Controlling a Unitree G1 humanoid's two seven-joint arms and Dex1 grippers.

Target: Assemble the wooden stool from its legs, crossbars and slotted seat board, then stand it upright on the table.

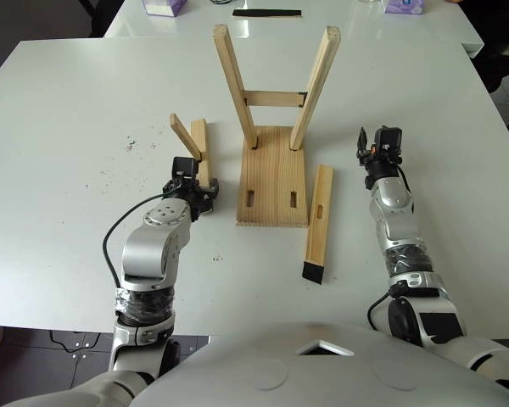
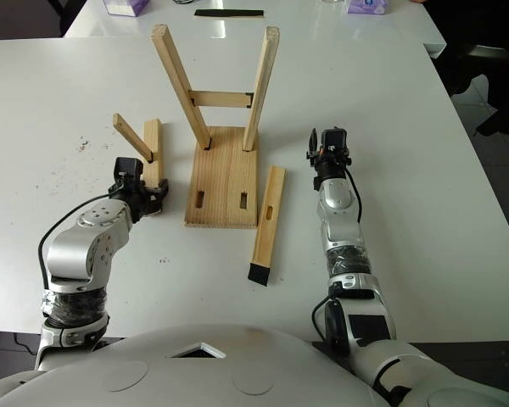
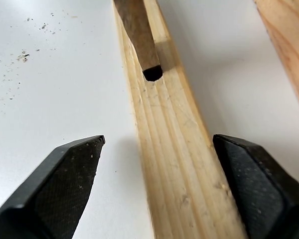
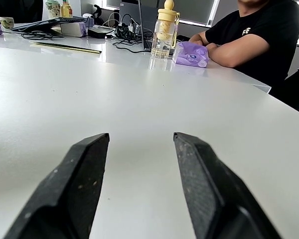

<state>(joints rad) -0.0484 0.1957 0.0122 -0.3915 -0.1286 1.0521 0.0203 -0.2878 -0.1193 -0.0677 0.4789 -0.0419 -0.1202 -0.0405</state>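
Observation:
The slotted seat board lies flat mid-table. Two legs stand in its far slots, joined by a crossbar; the two near slots are empty. A loose leg with a black end lies just right of the board. Left of the board lies another leg with a crossbar sticking up out of its slot. My left gripper is open and straddles that leg's near end, with the right pad against the wood and the left one apart from it. My right gripper hovers open over bare table to the right of the board, holding nothing.
Wood crumbs dot the table at the left. A black strip and tissue packs lie on the far table. Beyond the table edge stand a bottle and a purple pack.

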